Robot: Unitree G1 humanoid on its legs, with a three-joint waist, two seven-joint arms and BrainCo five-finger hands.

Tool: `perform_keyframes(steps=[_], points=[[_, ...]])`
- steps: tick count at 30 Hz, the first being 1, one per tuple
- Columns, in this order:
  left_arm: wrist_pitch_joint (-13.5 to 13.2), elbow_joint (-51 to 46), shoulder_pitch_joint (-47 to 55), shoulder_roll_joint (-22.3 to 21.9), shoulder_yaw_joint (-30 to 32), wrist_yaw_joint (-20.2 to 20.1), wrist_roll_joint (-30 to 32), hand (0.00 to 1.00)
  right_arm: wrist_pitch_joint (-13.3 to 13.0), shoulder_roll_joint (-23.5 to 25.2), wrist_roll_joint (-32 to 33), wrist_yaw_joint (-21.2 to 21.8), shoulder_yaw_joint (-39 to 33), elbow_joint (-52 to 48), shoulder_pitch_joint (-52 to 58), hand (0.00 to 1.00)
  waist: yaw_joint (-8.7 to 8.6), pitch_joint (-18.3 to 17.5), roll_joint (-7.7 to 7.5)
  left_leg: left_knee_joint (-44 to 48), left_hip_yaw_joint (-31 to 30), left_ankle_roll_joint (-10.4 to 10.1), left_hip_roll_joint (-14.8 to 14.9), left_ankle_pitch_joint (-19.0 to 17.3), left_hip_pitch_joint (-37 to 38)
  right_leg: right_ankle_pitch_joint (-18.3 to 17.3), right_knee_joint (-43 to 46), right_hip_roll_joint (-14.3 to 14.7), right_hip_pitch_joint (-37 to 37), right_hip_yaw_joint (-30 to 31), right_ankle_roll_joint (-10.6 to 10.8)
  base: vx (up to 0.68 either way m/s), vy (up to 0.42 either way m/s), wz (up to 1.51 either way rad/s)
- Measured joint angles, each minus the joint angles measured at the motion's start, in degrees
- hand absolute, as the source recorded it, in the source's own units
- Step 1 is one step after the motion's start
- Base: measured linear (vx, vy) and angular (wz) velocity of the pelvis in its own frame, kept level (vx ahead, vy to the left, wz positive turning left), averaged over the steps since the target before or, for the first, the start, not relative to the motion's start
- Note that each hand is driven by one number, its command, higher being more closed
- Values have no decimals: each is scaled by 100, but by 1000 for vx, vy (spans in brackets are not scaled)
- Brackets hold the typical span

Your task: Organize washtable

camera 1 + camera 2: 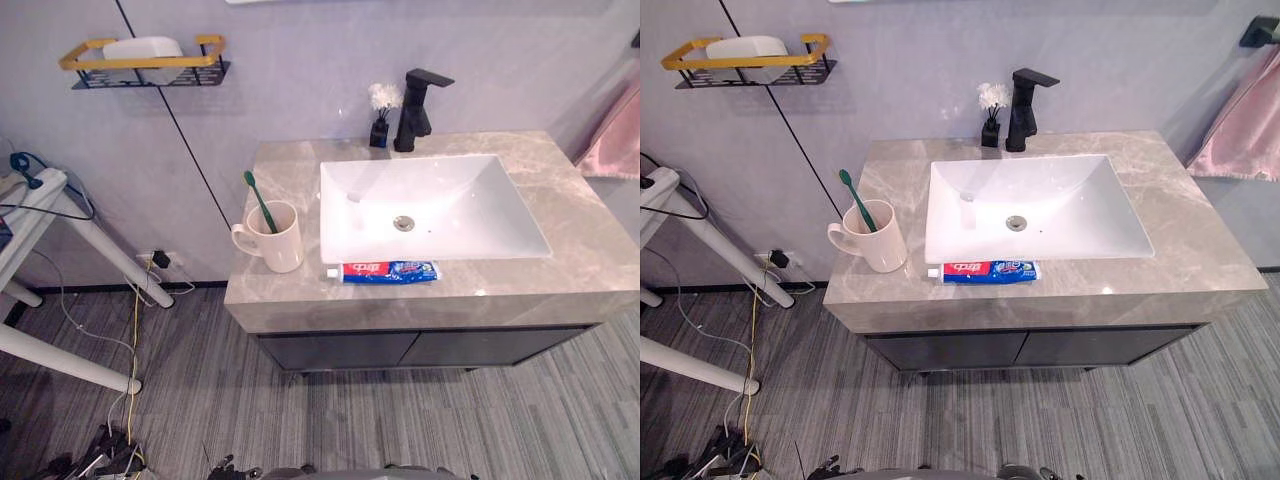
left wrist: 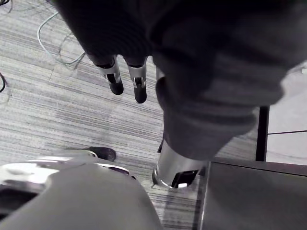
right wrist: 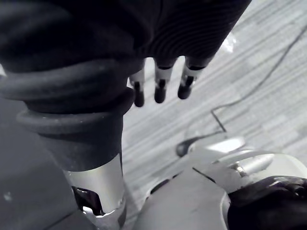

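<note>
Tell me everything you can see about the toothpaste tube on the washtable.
The toothpaste tube lies flat on its side on the grey stone-look countertop, running along the front rim of the white sink. It looks like a soft plastic tube, mostly blue with a red panel next to its white cap. The cap is on and points to the robot's left, toward the cream mug, with a gap between them. Whether it touches the sink rim cannot be told. Nothing rests on it.

A cream mug (image 1: 876, 242) with a green toothbrush (image 1: 855, 199) stood near the counter's (image 1: 1205, 245) left edge. A toothpaste tube (image 1: 987, 271) lay along the front edge beside the sink (image 1: 1080, 200); a black faucet (image 1: 1023, 108) stood at the back.
</note>
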Motion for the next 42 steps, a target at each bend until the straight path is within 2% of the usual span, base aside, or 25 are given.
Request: perform_keyframes(steps=[1,2,15,21,24,27,30,33,38,42], points=[[0,1,-6,-1,6,-10,1,0,0,0,-58,1,5,10,4,0,46,0,-4,-103,-30,-6,35,41,45,77,-135,65,57,-3,-33,-2,-57,-3],[-8,163,-8,166,-137,-104,4,0,6,-22,-166,22,301,165,8,0,63,-20,-173,-850,-282,98,-184,529,213,566,-851,49,212,-53,50,-8,-34,-2],[-8,167,-26,174,-174,-104,28,0,4,-15,-64,22,289,109,35,0,53,-20,-169,-905,-278,98,-186,529,211,559,-868,47,185,-54,61,0,0,0],[2,176,-53,194,-182,-106,248,0,-8,-18,500,24,233,-286,46,0,37,-49,-185,-993,-287,96,-194,534,212,554,-932,48,189,-108,71,6,-1,0],[5,165,-61,252,-172,-111,297,0,-29,-135,749,22,-276,-700,30,0,32,-74,-228,-997,-252,95,-195,531,213,559,-943,47,182,-69,71,28,-4,-4],[2,143,-39,283,-57,-119,396,0,-54,-588,839,-2,-1318,-1194,26,0,12,-103,-286,-996,-206,96,-201,521,214,574,-943,32,156,-20,89,2,-3,-8],[1,140,51,258,182,-129,399,0,-70,-1078,879,-128,-2284,-1724,16,0,-116,-128,-332,-995,-194,100,-200,514,211,585,-944,14,144,-4,108,-24,-7,-4],[1,68,201,230,345,-132,401,0,-83,-1461,863,-339,-2789,-2572,-44,0,-255,-200,-381,-983,-138,105,-193,511,150,613,-935,-2,50,68,137,-45,-10,-11],[10,26,236,205,477,-133,412,0,-130,-1788,621,-803,-3018,-3849,-263,0,-283,-246,-369,-883,-87,155,-213,478,101,656,-913,-29,6,140,159,-35,-1,-7],[25,-18,262,177,458,-122,416,0,-163,-2016,318,-1050,-2759,-4486,-730,0,-264,-275,-363,-864,-118,159,-239,479,70,656,-868,-57,-28,125,160,-36,2,3]])
